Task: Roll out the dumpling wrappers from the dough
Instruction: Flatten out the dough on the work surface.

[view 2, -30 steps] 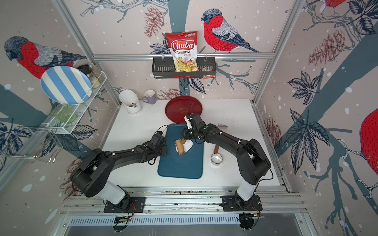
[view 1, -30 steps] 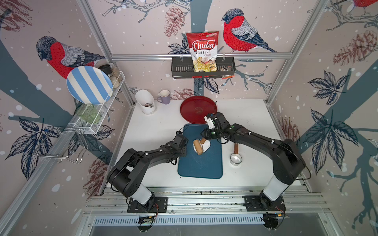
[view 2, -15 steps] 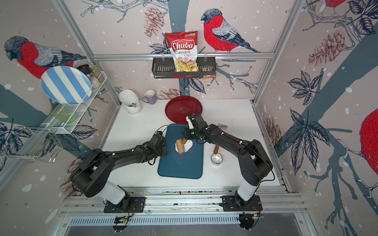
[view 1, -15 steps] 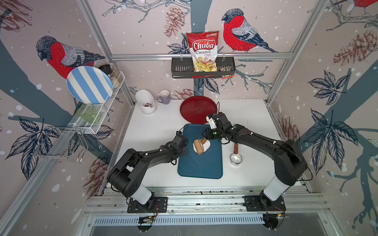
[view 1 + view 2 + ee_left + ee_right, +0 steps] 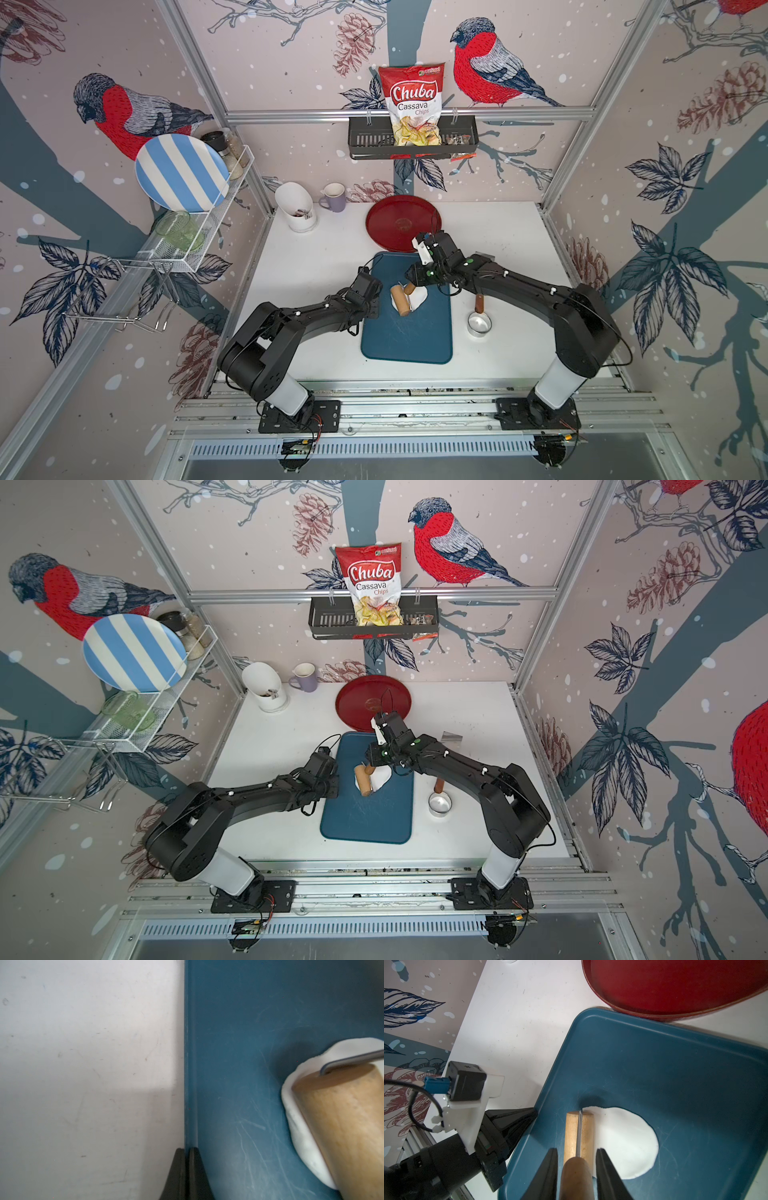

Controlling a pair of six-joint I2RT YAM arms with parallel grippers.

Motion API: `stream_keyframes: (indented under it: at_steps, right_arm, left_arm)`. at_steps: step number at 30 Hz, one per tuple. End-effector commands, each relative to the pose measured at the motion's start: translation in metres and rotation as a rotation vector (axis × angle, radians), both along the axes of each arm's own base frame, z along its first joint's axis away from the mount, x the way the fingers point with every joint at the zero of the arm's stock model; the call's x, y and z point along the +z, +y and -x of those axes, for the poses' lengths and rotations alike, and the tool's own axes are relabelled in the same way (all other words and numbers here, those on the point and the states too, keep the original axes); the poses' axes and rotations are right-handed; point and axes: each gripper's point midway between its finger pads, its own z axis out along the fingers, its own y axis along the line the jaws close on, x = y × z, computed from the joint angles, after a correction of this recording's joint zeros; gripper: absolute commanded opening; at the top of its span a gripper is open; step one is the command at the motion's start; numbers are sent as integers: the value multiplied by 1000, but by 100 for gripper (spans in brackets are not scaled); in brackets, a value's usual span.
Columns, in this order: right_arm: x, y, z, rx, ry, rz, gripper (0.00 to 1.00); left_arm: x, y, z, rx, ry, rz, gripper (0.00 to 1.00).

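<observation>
Right jaws are gripping the roller (image 5: 570,1132) handle. The roller is lying on the dough (image 5: 623,1140), toward the board's (image 5: 407,336) 12 o'clock end. Left jaws are closed on its 9 o'clock edge.

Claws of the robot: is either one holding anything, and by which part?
The right claw grips the wooden roller, lying on the dough, by its handle. The left claw grips the blue board by its edge.
</observation>
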Motion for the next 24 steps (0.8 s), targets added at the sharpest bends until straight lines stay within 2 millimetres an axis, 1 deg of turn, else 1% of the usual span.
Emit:
stream_keyframes:
  at_steps: [1, 3, 6, 9, 12, 15, 20, 24]
  right_arm:
    - [-19, -25, 11, -23, 93, 71, 0]
    - [-14, -25, 9, -24, 82, 61, 0]
    - [-13, -12, 16, 17, 81, 59, 0]
    - [-18, 5, 27, 70, 104, 51, 0]
    - [-21, 10, 31, 82, 108, 61, 0]
    - [-19, 5, 27, 62, 95, 66, 0]
    - [-13, -15, 13, -1, 90, 47, 0]
    - [-14, -18, 16, 3, 95, 50, 0]
  left_arm:
    - [-17, 13, 19, 16, 92, -52, 0]
    - [-18, 13, 20, 15, 95, -52, 0]
    - [-18, 13, 20, 12, 94, -53, 0]
    - [-18, 12, 20, 8, 94, -51, 0]
    - [-18, 12, 19, 9, 92, -53, 0]
    - [-18, 12, 19, 9, 96, -53, 0]
    - [-18, 13, 18, 14, 92, -54, 0]
    - [-19, 13, 19, 12, 98, -59, 0]
